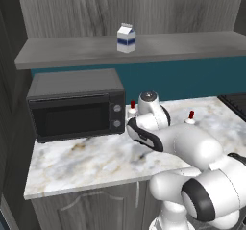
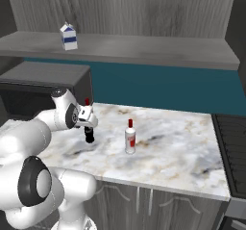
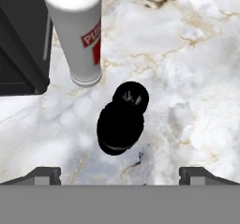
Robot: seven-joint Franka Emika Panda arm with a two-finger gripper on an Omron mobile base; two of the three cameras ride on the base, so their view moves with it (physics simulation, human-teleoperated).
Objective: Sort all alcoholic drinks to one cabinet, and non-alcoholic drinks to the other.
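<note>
Directly under spread, empty gripper (image 3: 120,175): black cola bottle with black cap (image 3: 122,122), upright on white-grey marble counter (image 3: 197,78), long axis vertical, along approach line. Slim white red-labelled bottle (image 3: 79,35) stands just beside it, near black microwave (image 1: 74,104).

You are looking at a rendered kitchen. A marble counter (image 1: 96,157) runs over grey cabinet doors (image 1: 86,207), with a black microwave (image 1: 77,106) at your ten o'clock. A teal backsplash (image 2: 163,87) sits under a grey shelf (image 1: 192,44). At two o'clock, a dark stovetop (image 2: 233,147) meets the counter's end. Wood-grain panelling (image 2: 144,7) rises at twelve o'clock.
</note>
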